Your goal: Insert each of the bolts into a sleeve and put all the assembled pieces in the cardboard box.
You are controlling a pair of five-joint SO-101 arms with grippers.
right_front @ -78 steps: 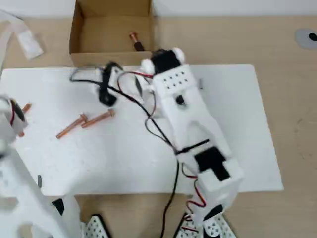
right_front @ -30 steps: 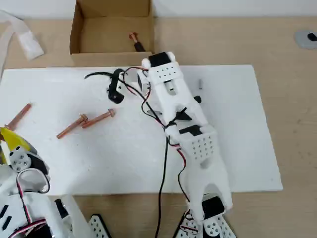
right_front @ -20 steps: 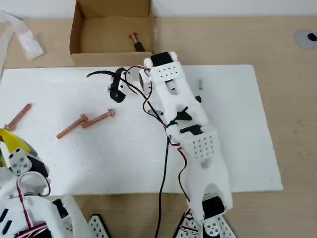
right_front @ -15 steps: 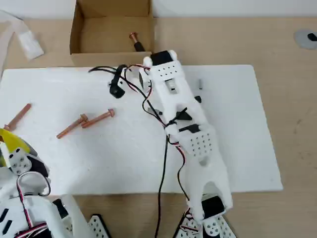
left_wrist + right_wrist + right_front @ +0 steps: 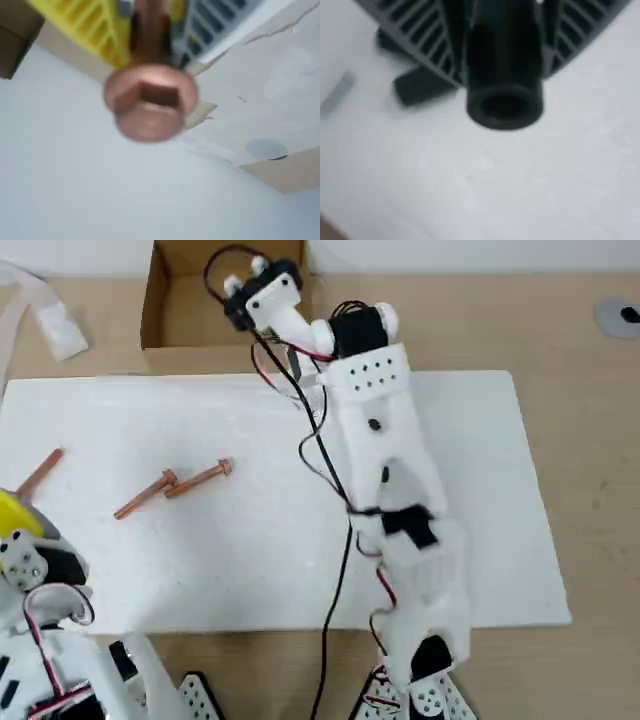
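Bolt (image 5: 150, 102) pinched tight in left claw (image 5: 150, 30), head facing camera, at near left by white sheet (image 5: 250, 560). Right claw (image 5: 502, 40) squeezes black sleeve (image 5: 504, 100) over far side of sheet, close to cardboard box (image 5: 152, 315). Spare sleeve (image 5: 417, 86) lies on sheet. Bolt pair (image 5: 198, 478) touching on left part, lone bolt (image 5: 40, 472) at left edge.

Coppery metal bolt (image 5: 148, 107), matt black plastic sleeve (image 5: 504, 100), plain cardboard box (image 5: 150, 310)

Overhead camera looks down; wrist cameras sit close above the mat (image 5: 200, 560).
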